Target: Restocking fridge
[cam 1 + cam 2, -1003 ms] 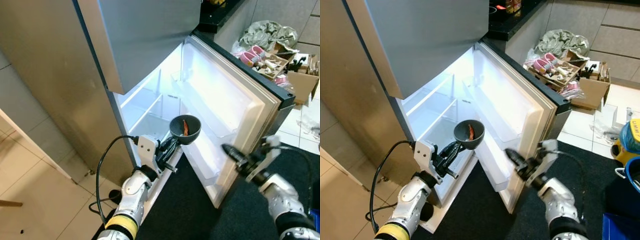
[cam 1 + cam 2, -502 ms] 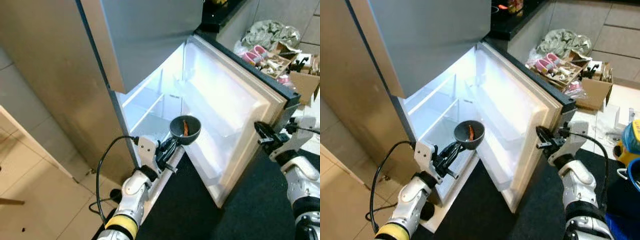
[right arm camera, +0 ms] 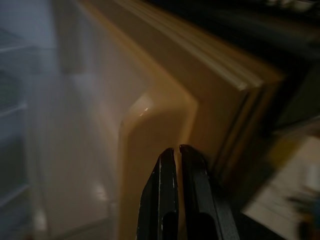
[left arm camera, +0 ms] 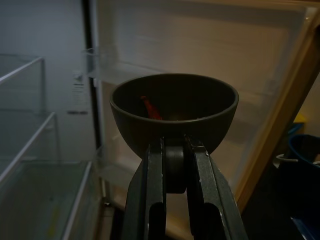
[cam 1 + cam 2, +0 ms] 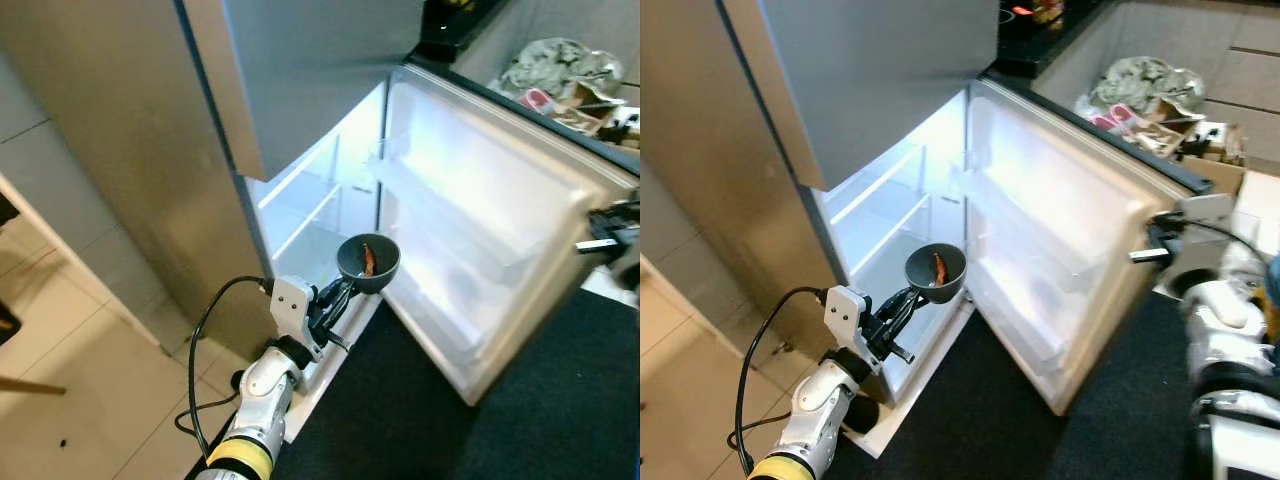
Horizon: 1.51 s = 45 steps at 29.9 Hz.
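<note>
Left pincer point(image 4: 172, 165): fingers clamped on the stub under a dark bowl point(image 4: 174, 112), held upright in front of the lit, open fridge compartment point(image 5: 315, 215). Bowl sits level, just outside the cabinet's lower edge, between the wire-edged shelves point(image 4: 30, 125) and the inner face of the open door point(image 5: 480, 230). One small red-orange piece point(image 5: 938, 268) lies inside the bowl; what it is cannot be told. A black cable point(image 5: 205, 340) loops from the left wrist down toward the tiled floor point(image 5: 70, 340).

Door stands swung wide, its moulded door bins point(image 5: 1025, 235) facing the cabinet. Dark mat point(image 5: 990, 420) lies below the door.

Right pincer point(image 3: 172, 165): fingers pressed together with nothing between them, tips at the door's outer edge point(image 3: 165, 100); contact with the edge cannot be confirmed, view blurred. Cardboard boxes and clutter point(image 5: 1160, 95) sit on the floor beyond the door, far right.
</note>
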{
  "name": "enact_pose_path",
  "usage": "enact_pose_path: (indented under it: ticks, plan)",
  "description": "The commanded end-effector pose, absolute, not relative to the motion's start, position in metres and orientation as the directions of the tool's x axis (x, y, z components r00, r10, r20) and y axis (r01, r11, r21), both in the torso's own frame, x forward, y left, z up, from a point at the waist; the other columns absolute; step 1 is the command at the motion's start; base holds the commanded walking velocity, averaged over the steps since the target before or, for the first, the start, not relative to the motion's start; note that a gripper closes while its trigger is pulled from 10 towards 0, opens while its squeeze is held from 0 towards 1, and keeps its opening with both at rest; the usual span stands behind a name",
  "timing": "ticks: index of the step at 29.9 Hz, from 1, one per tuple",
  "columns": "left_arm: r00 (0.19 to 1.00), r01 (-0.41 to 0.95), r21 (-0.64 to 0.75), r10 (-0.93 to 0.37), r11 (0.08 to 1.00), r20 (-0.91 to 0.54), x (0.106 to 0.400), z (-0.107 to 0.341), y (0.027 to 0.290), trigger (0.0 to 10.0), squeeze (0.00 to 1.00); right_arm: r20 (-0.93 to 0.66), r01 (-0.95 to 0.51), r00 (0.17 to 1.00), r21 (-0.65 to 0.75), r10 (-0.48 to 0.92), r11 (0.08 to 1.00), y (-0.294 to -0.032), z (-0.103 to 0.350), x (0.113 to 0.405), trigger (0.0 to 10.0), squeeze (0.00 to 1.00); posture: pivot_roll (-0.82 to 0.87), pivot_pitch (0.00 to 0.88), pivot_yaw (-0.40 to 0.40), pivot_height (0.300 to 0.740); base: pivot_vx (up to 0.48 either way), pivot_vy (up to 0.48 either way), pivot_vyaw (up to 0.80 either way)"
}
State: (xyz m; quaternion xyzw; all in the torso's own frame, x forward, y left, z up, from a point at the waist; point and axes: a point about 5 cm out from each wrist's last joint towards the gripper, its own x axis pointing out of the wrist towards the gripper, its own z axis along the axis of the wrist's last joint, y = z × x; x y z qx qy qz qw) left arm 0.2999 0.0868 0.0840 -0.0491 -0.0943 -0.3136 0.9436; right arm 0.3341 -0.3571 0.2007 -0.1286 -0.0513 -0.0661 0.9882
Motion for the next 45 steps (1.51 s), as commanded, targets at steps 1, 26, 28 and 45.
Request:
enact_pose_path:
  ticks: [1,26,28,45]
  plan:
    - [0.787,0.597,-0.012,-0.583,0.802,0.203,0.298,0.084,0.093,10.0,0.00,0.123,0.280,0.959,-0.278,-0.255,0.919,-0.384,0.210,0.321,10.0,0.00,-0.05,0.114,0.064,0.740,0.000,0.000,0.00]
    - [0.802,0.580,-0.033,-0.564,0.814,0.195,0.305,0.087,0.091,10.0,0.00,-0.315,0.201,0.929,-0.015,-0.195,0.980,-0.326,0.047,0.277,10.0,0.00,-0.07,0.089,0.062,0.740,0.000,0.000,0.00]
    - [0.802,0.580,-0.033,-0.564,0.814,0.195,0.305,0.087,0.091,10.0,0.00,-0.315,0.201,0.929,-0.015,-0.195,0.980,-0.326,0.047,0.277,10.0,0.00,-0.07,0.089,0.062,0.740,0.000,0.000,0.00]
    - [0.813,0.571,-0.049,-0.556,0.820,0.174,0.317,0.092,0.085,10.0,0.00,-0.655,0.054,0.755,0.097,0.023,0.994,-0.243,-0.050,0.214,10.0,0.00,-0.08,0.054,0.060,0.740,0.000,0.000,0.41]
